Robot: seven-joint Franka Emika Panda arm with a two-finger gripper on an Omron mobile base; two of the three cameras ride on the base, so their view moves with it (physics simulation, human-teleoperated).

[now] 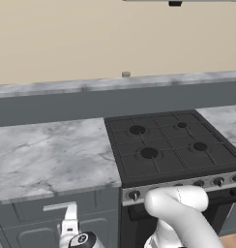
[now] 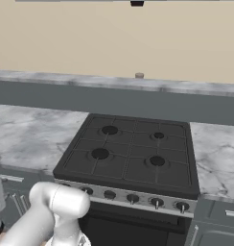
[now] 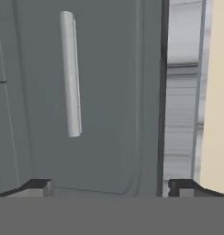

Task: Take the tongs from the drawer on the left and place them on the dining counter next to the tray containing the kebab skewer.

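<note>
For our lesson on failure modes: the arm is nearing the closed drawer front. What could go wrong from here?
1. The open pincer sits beside the bar handle, not around it; closing now would likely grab nothing.
2. The drawer is still shut, so the tongs inside stay out of reach.
3. The stove stands close by; a wide swing could hit its knobs.

Dark grey-blue drawer (image 3: 86, 101) with silver bar handle (image 3: 70, 73); black stove (image 1: 170, 145); white-grey marbled counter (image 1: 47, 155); dark grey ledge (image 1: 66, 107); beige wall (image 1: 91, 38); white arm (image 1: 183, 218).
</note>
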